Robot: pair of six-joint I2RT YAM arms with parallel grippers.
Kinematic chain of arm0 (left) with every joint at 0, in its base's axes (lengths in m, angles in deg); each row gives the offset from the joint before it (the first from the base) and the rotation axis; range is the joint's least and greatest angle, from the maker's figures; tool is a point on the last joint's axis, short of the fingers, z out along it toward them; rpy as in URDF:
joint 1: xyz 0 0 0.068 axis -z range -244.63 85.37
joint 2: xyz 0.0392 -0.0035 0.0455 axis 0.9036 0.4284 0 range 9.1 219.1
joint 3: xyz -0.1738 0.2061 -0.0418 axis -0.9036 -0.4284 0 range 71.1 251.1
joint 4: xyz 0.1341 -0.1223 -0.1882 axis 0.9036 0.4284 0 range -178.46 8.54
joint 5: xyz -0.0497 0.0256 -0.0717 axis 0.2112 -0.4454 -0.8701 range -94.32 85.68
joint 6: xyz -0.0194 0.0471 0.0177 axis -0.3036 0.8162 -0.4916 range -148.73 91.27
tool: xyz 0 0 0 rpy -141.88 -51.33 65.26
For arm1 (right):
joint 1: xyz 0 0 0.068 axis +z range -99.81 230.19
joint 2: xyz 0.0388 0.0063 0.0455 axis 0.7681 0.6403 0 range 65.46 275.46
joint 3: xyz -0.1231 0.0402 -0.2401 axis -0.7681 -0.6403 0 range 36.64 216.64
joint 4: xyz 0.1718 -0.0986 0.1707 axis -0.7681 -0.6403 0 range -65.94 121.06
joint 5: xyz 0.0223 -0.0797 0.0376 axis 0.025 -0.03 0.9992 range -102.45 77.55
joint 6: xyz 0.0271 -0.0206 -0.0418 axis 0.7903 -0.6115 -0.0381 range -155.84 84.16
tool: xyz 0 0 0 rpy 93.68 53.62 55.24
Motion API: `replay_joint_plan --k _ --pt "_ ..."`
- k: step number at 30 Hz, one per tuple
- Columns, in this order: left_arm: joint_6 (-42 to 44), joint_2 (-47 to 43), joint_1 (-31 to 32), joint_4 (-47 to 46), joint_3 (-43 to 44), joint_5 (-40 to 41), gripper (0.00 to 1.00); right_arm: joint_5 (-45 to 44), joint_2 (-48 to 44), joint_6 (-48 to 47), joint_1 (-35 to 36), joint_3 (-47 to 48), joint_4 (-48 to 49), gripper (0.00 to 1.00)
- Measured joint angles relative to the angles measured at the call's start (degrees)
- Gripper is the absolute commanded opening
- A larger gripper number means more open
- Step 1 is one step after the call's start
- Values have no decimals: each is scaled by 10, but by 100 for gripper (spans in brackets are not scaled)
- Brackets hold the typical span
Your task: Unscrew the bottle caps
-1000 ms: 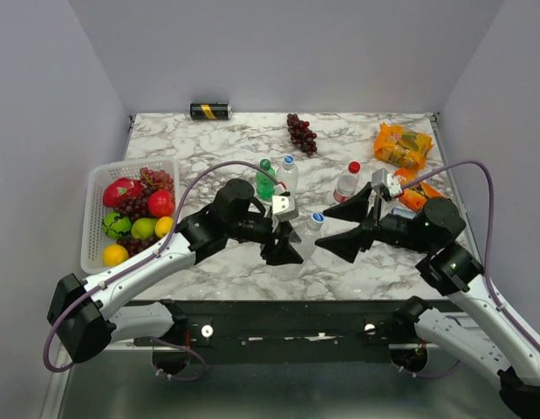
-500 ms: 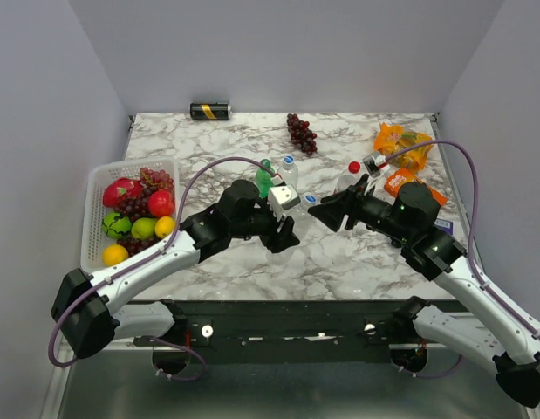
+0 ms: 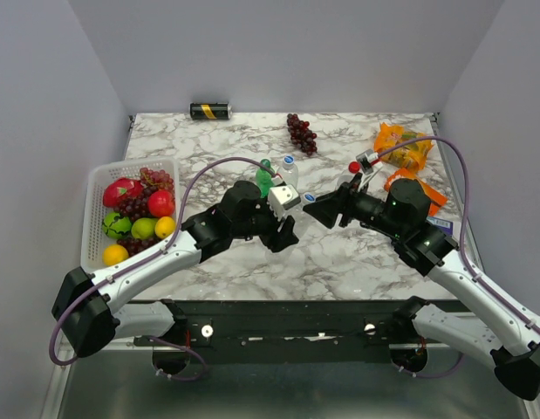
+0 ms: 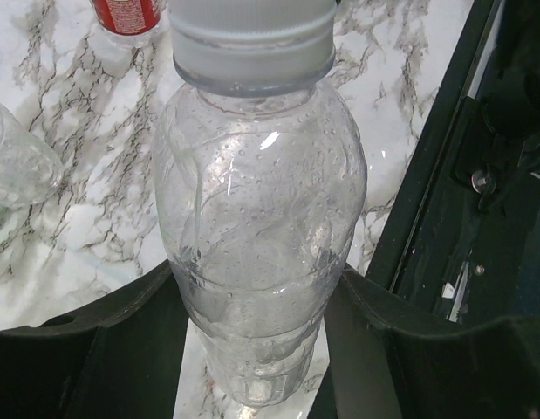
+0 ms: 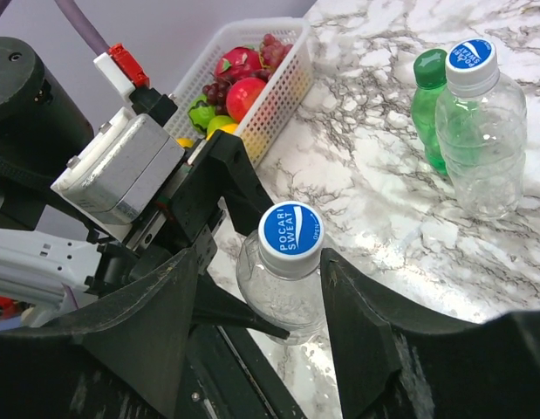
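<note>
Left jaws grip clear bottle (image 4: 256, 262), cap (image 5: 290, 237) upward, right jaws flank cap, grip unclear

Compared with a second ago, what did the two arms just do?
The left jaws, clamped on the clear bottle, carried it away from the near edge. The right jaws swung in and narrowed around its blue-topped cap; a firm grip isn't certain. The other bottles, basket and can stayed put.

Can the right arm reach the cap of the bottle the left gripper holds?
Likely yes: the left gripper grips the clear bottle low on its body, leaving the cap exposed between the open fingers of the right gripper.
</note>
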Motion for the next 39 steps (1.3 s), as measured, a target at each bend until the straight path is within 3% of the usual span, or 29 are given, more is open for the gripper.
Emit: replay_joint_plan --k 31,35,39 --pt "5 6 24 16 0 14 36 16 49 17 10 -4 61 62" --pt "5 6 24 18 0 13 36 17 55 16 12 -4 66 78" --pt "5 6 24 13 2 12 36 2 52 0 17 -3 45 84"
